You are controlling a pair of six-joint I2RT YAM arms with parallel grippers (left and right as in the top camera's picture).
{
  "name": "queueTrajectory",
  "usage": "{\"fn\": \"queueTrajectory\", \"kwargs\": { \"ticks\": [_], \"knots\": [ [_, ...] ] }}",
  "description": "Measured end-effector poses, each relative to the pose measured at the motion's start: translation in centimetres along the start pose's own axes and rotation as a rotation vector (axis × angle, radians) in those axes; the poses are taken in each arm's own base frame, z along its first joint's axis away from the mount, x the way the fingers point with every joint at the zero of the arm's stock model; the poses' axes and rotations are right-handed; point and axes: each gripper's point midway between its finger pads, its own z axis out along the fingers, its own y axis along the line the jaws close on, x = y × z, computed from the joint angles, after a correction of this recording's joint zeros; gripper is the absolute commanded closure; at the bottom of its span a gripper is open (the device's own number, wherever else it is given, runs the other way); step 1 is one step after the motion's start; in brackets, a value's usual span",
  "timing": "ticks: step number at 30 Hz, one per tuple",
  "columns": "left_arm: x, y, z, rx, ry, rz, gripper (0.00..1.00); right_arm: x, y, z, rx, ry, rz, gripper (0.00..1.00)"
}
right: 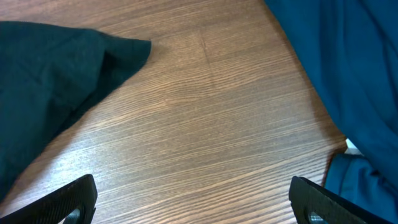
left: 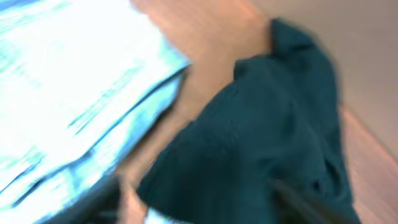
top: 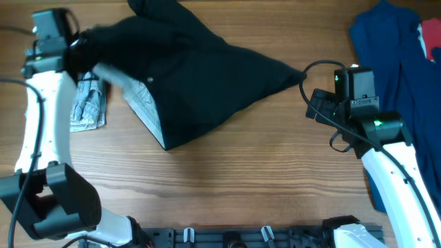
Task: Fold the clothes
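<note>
Two arms work a wooden table [top: 262,165], and we see the black garment [top: 200,69] heaped across the upper middle of the overhead frame. Its right corner tapers to a point near the right gripper [top: 313,103]. That gripper's fingers are spread wide, with only bare wood between them in its wrist view. At the upper left, the left gripper [top: 77,47] meets the garment's left edge, but both views there are blurred as its jaws open. A light denim piece [top: 89,103] lies at the left, against the garment's lower left edge. A royal-blue cloth [top: 393,62] fills the upper right corner.
</note>
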Motion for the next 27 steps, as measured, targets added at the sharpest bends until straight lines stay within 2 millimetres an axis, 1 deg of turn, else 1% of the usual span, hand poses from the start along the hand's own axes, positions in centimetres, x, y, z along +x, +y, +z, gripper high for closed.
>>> {"fn": "queueTrajectory", "kwargs": {
  "ticks": [1,2,4,5,7,8,10,11,12,15,16,17,19,21,22,23,25,27],
  "knots": [
    [1.0,0.8,0.0,-0.017,0.050,-0.017,0.00,0.0,0.0,0.1,0.000,0.002,0.000,0.00],
    [2.6,1.3,-0.2,-0.034,0.119,-0.026,0.00,0.0,0.1,0.2,0.000,0.004,-0.001,0.00],
    [6.7,1.7,-1.0,-0.060,0.284,-0.029,0.00,0.2,0.2,0.6,0.000,0.020,-0.004,0.01],
    [9.4,1.9,-1.7,-0.085,0.386,-0.021,0.00,0.3,0.3,0.9,0.002,0.030,-0.007,0.00],
    [12.9,1.0,-2.5,-0.091,0.496,0.019,0.00,0.5,0.4,1.4,0.005,0.047,-0.008,0.00],
    [14.2,0.4,-2.6,-0.087,0.525,0.046,0.00,0.6,0.5,1.6,0.007,0.053,-0.010,0.00],
    [17.8,-0.7,-2.1,-0.076,0.588,0.108,0.00,0.7,0.6,1.9,0.007,0.060,-0.011,0.00],
    [18.9,-0.9,-1.9,-0.076,0.606,0.122,0.00,0.7,0.6,1.9,0.006,0.062,-0.012,0.00],
    [20.7,-0.9,-1.4,-0.080,0.630,0.135,0.00,0.7,0.6,2.0,0.005,0.064,-0.012,0.00],
    [24.7,0.5,-0.3,-0.121,0.687,0.121,0.00,0.7,0.6,2.0,0.005,0.063,-0.012,0.00],
    [26.4,1.6,0.1,-0.149,0.715,0.108,0.01,0.7,0.7,2.0,0.005,0.062,-0.012,0.00],
    [27.6,2.2,0.5,-0.155,0.729,0.099,0.02,0.7,0.6,2.0,0.005,0.063,-0.012,0.00],
    [29.3,2.6,1.4,-0.136,0.734,0.094,0.02,0.7,0.7,2.0,0.004,0.062,-0.012,0.00],
    [30.4,2.5,2.1,-0.107,0.731,0.099,0.11,0.6,0.7,2.0,0.003,0.058,-0.011,0.00],
    [30.8,2.2,2.5,-0.087,0.720,0.104,0.14,0.5,0.7,2.0,0.002,0.056,-0.010,0.00],
    [30.8,1.7,2.6,-0.066,0.709,0.105,0.16,0.5,0.7,2.0,0.001,0.055,-0.010,0.00],
    [30.5,0.8,3.0,-0.026,0.681,0.110,0.16,0.5,0.8,2.0,0.001,0.054,-0.010,0.00],
    [30.4,0.4,3.2,-0.012,0.674,0.110,0.16,0.5,0.7,2.0,0.001,0.054,-0.010,0.00]
  ]
}}
